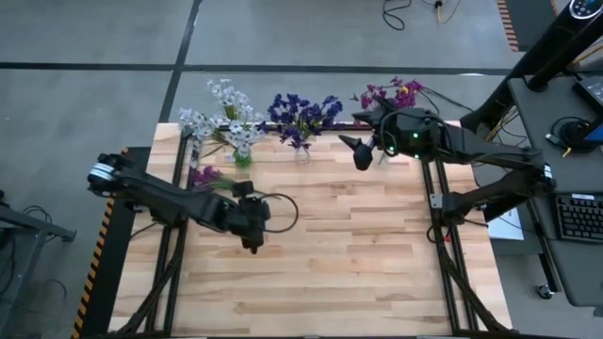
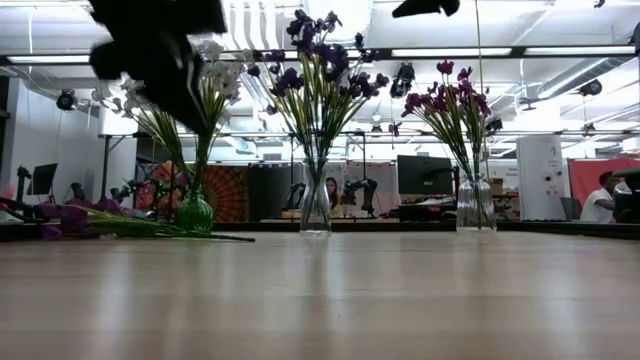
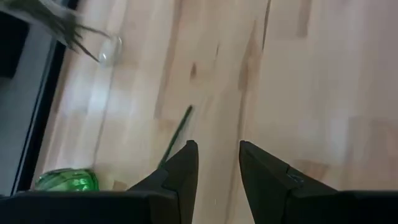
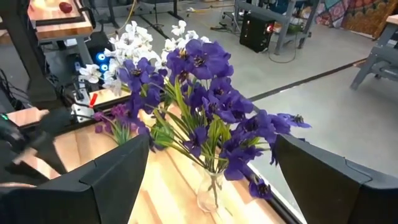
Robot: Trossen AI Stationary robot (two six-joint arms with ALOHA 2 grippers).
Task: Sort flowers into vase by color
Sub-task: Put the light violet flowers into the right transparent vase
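Note:
Three vases stand along the table's far edge. A green vase holds whitish flowers, a clear vase holds blue-violet flowers, and another clear vase holds magenta flowers. Loose magenta sprigs lie flat on the table near the green vase; one green stem end shows ahead of my left gripper. That gripper is open, low over the table, right of the sprigs. My right gripper hangs open and raised beside the blue-violet bunch.
The low view shows the near half of the wooden table as bare boards. A black frame rail borders the table's left edge. Desks and a keyboard stand off the right side. People sit in the room far behind the table.

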